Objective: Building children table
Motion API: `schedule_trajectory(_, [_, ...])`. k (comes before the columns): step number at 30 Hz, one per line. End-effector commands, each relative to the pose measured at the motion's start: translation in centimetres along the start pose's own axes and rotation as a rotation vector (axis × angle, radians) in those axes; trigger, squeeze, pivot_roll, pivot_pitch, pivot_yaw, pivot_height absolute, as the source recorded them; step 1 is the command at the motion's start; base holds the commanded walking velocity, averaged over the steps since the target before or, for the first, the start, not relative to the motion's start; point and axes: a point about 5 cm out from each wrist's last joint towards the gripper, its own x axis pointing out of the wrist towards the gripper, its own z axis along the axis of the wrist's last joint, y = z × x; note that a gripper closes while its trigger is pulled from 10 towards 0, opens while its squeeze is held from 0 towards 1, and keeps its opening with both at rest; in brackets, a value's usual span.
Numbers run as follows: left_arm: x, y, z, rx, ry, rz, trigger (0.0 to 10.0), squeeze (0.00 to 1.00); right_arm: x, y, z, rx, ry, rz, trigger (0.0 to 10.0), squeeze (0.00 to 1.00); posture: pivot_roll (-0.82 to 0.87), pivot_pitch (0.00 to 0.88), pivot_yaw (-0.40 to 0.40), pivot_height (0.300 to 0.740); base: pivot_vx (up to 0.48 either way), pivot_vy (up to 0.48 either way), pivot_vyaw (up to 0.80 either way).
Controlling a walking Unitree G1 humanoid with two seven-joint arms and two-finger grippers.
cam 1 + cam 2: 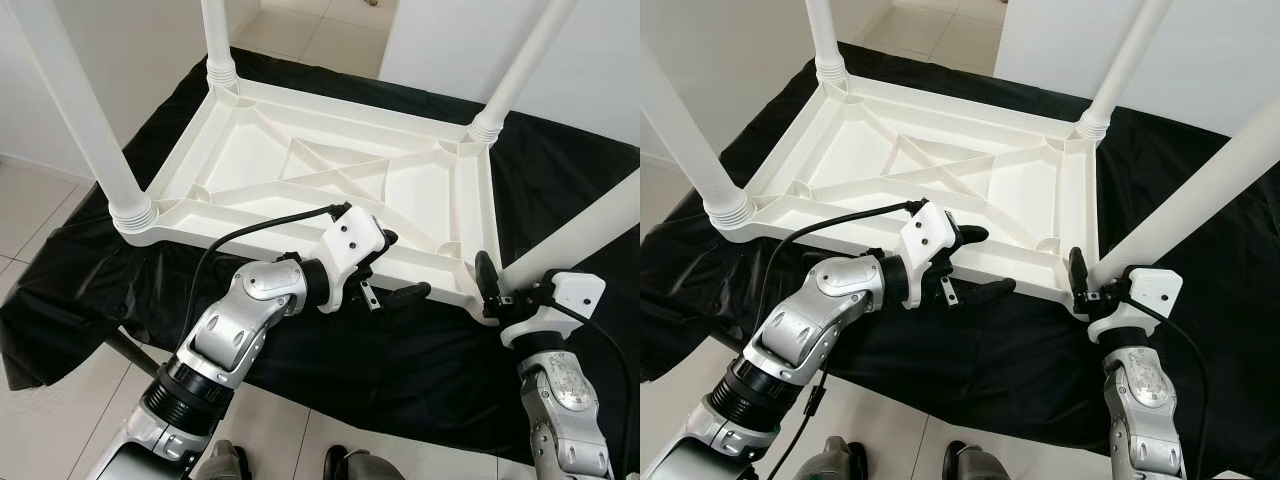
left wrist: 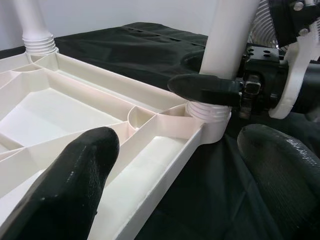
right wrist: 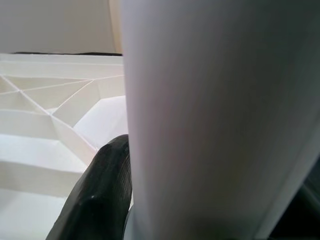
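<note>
A white plastic children's table (image 1: 330,175) lies upside down on a black cloth (image 1: 400,370). Three white legs stand in its corners: far left (image 1: 217,40), near left (image 1: 90,130), far right (image 1: 520,70). A fourth leg (image 1: 590,225) leans at the near right corner, its threaded end in the corner socket (image 2: 210,117). My right gripper (image 1: 498,288) is shut on this leg just above the socket; one finger (image 3: 100,195) presses against the leg (image 3: 215,120). Open, my left gripper (image 1: 398,266) straddles the table's near rim (image 2: 165,165), one finger (image 2: 65,190) inside and one outside.
The black cloth drapes over a low support and hangs down at the near side. Pale floor tiles (image 1: 330,40) surround it, with white walls at the back left and back right. My feet (image 1: 345,465) stand close to the cloth's near edge.
</note>
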Motion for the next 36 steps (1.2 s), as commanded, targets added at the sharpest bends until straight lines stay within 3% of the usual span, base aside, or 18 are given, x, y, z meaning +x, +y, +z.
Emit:
schedule_trajectory(1, [0.2, -0.4, 0.0, -0.009, -0.005, -0.025, 10.0, 0.0, -0.9, -0.1, -2.4, 0.028, 0.124, -0.02, 10.0, 0.0, 0.0, 0.183, -0.041, 0.74, 0.0, 0.0, 0.0])
schedule_trajectory(6, [0.1, -0.3, 0.0, -0.008, -0.001, -0.017, 10.0, 0.0, -0.6, 0.5, -2.6, 0.086, 0.133, -0.021, 10.0, 0.0, 0.01, 0.185, -0.046, 0.74, 0.0, 0.0, 0.0])
schedule_trajectory(27, [0.0, -0.4, 0.1, -0.01, -0.002, -0.019, 10.0, 0.0, -1.9, -1.4, -3.0, 0.052, 0.163, -0.086, 10.0, 0.0, 0.0, 0.188, -0.041, 0.74, 0.0, 0.0, 0.0])
schedule_trajectory(36, [0.5, -1.7, 0.0, -0.015, -0.007, -0.062, 10.0, 0.0, -1.4, -1.1, -3.0, 0.069, 0.162, -0.074, 10.0, 0.0, 0.01, 0.181, -0.042, 0.74, 0.0, 0.0, 0.0])
